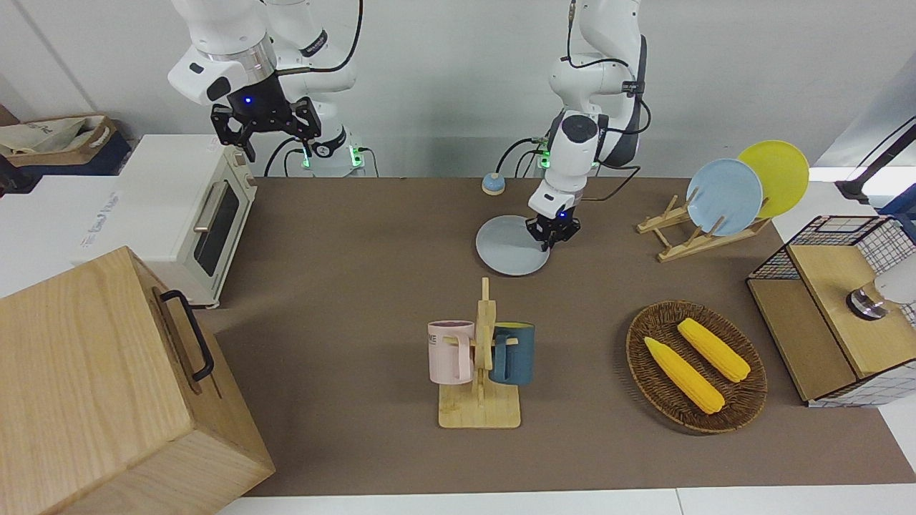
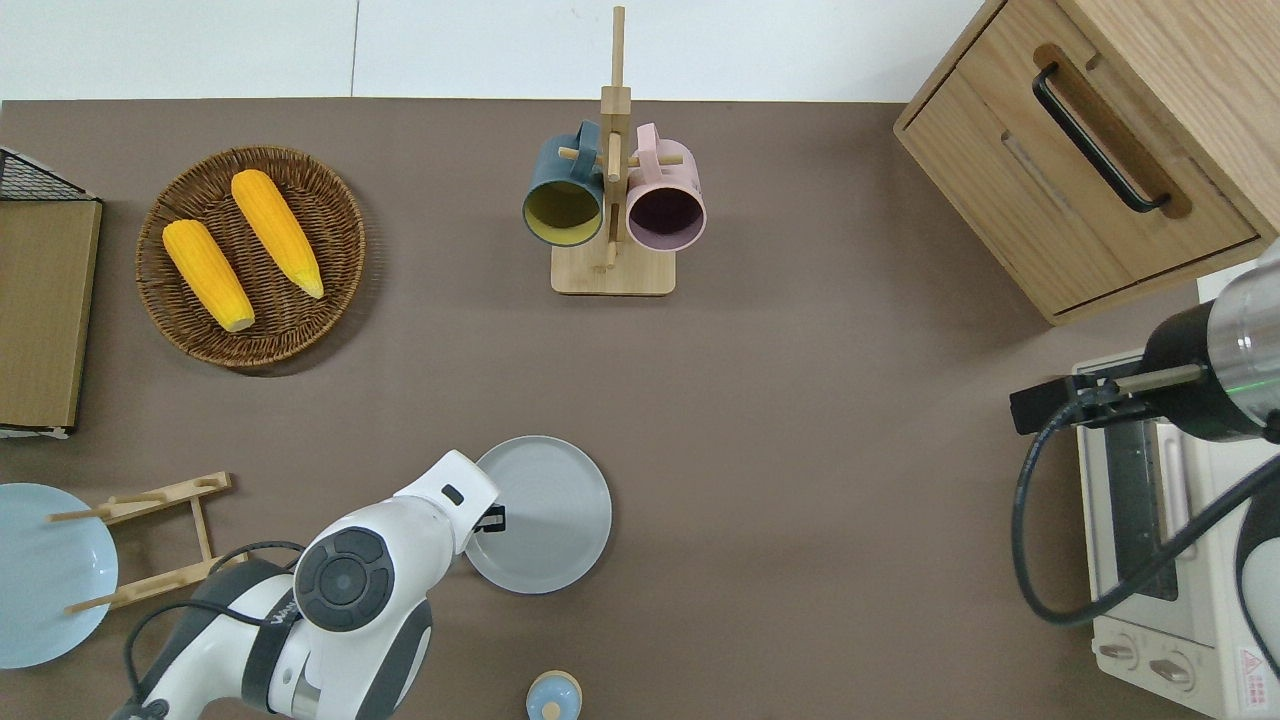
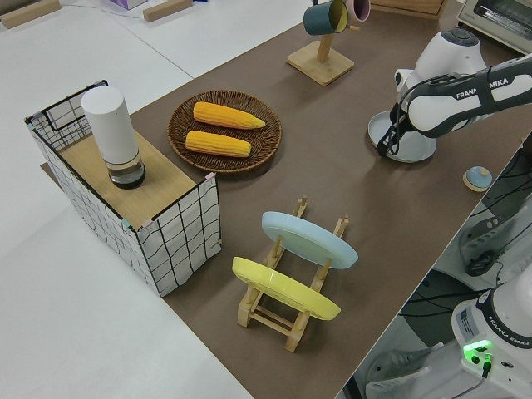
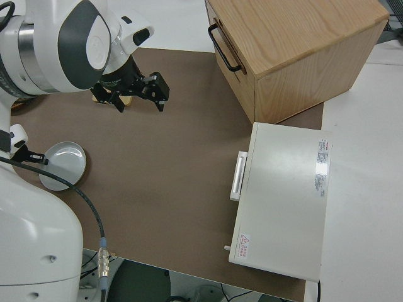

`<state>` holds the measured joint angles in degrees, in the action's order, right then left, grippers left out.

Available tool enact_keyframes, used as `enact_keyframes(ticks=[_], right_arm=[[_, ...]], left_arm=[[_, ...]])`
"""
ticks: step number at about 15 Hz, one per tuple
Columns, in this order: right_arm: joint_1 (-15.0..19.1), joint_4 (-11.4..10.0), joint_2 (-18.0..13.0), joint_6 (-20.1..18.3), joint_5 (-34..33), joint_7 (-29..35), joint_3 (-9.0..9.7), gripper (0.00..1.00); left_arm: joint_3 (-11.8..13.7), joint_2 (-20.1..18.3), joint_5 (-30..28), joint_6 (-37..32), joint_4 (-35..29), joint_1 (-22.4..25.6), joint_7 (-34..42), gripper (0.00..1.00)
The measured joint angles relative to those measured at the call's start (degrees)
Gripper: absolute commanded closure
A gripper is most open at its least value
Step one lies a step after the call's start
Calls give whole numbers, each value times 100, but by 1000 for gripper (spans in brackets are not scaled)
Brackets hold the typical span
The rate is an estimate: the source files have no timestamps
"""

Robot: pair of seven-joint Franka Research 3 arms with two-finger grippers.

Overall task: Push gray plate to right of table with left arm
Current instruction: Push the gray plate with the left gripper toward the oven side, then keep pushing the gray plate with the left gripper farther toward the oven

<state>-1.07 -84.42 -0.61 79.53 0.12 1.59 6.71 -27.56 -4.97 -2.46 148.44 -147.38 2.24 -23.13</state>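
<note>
The gray plate [image 1: 509,247] lies flat on the brown table [image 1: 343,286], between the two arms and near the robots. It also shows in the overhead view [image 2: 550,512], the left side view [image 3: 409,143] and the right side view [image 4: 64,165]. My left gripper [image 1: 551,239] is shut and low, with its tips on the plate just inside the rim that faces the left arm's end of the table [image 2: 493,518]. My right gripper [image 1: 278,149] is open, empty and parked.
A mug rack [image 2: 612,200] with two mugs stands farther from the robots than the plate. A basket of corn [image 2: 250,255], a plate rack [image 1: 705,229] and a wire box [image 1: 834,307] are at the left arm's end. A toaster oven [image 1: 193,214] and wooden cabinet [image 1: 107,386] are at the right arm's end. A small blue knob [image 2: 553,697] is near the robots.
</note>
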Motion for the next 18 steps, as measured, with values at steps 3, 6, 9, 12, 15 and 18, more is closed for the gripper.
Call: enact_keyframes(ticks=[3, 6, 9, 12, 15, 18], right_arm=[[0, 0, 0, 0, 0, 0, 0, 17], [0, 0, 0, 0, 0, 0, 0, 17], [0, 0, 0, 0, 0, 0, 0, 17], [0, 0, 0, 0, 0, 0, 0, 17], [0, 0, 0, 0, 0, 0, 0, 17], [0, 0, 0, 0, 0, 0, 0, 17]], left_arm=[[-286, 103, 0, 7, 111, -39, -419, 1000], [-508, 165, 0, 8, 201, -45, -791, 1000], [-654, 289, 0, 10, 360, -175, -1251, 1000], [-675, 460, 5, 10, 542, -397, -1592, 1000], [-681, 641, 299, 7, 709, -574, -2106, 1000], [-691, 1054, 987, -164, 1132, -827, -3046, 1000]])
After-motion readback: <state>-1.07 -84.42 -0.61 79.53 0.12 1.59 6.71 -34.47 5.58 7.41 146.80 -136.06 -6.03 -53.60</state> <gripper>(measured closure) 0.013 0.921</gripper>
